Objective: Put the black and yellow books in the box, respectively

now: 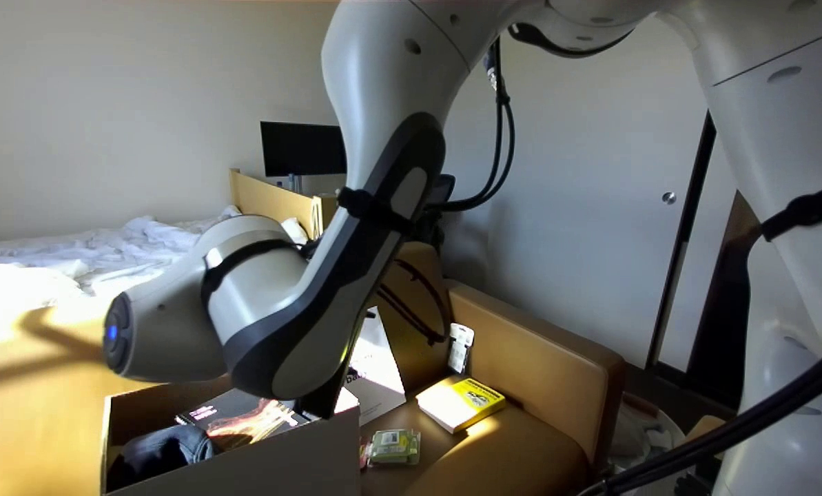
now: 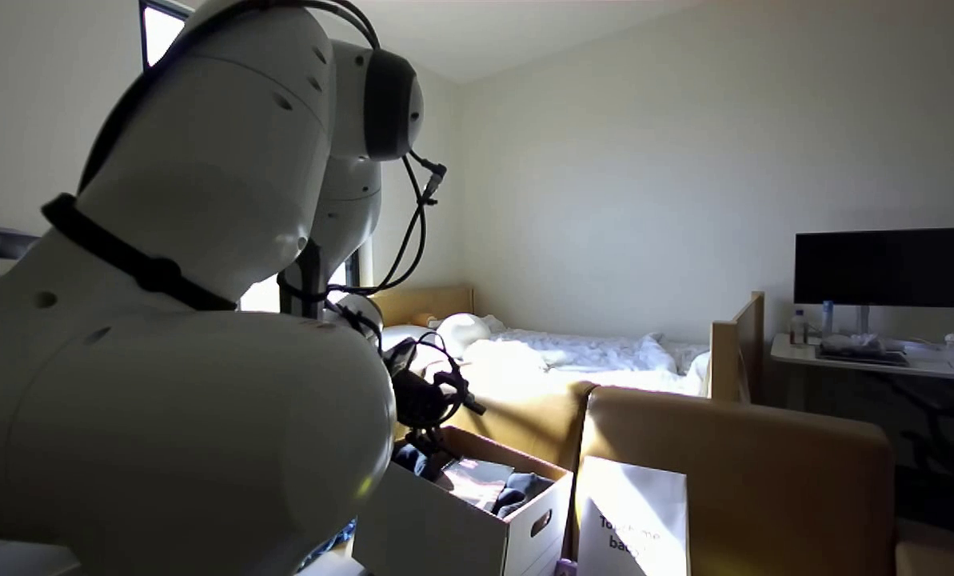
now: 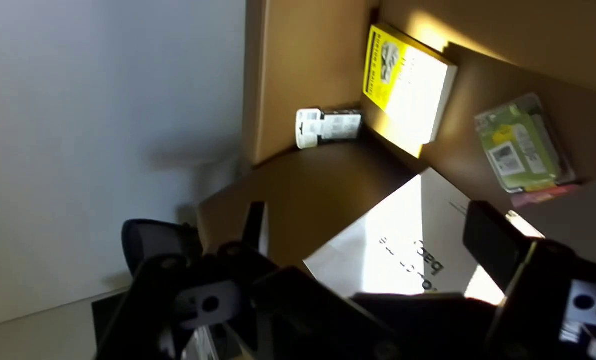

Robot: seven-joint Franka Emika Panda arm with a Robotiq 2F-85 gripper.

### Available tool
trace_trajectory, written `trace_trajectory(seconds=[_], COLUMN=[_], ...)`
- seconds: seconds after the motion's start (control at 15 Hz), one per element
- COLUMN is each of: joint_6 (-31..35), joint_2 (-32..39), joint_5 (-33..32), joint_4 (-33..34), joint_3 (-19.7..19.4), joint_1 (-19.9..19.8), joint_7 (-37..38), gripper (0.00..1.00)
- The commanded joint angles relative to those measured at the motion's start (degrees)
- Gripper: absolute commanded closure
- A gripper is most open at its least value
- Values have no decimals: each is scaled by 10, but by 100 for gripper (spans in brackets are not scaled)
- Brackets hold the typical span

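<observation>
Your hand, spread apart and empty, likely has to go right and down for the yellow book, which lies right of the box, its long axis slanting near-left to far-right in an exterior view.

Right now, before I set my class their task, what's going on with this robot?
A robot arm seems to be packing books into a box. Its gripper is open, with nothing held between the fingers. The black book already lies in the box, along with some dark cloth. The yellow book lies on the brown sofa, near a green package, so it is probably next.
</observation>
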Motion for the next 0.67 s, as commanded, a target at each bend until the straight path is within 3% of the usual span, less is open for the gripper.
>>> trace_trajectory(seconds=[0.0, 0.13, 0.27, 0.4, 0.6], joint_6=[19, 90, 186, 277, 405], joint_2=[-42, -54, -53, -44, 3], joint_5=[-14, -77, -191, -295, -453], joint_4=[-74, -107, -128, -126, -68], joint_3=[-30, -53, -85, -180, -307], joint_1=[-65, -114, -162, -141, -123], joint_7=[-33, -76, -94, -76, -49], gripper=[0, 0, 0, 0, 0])
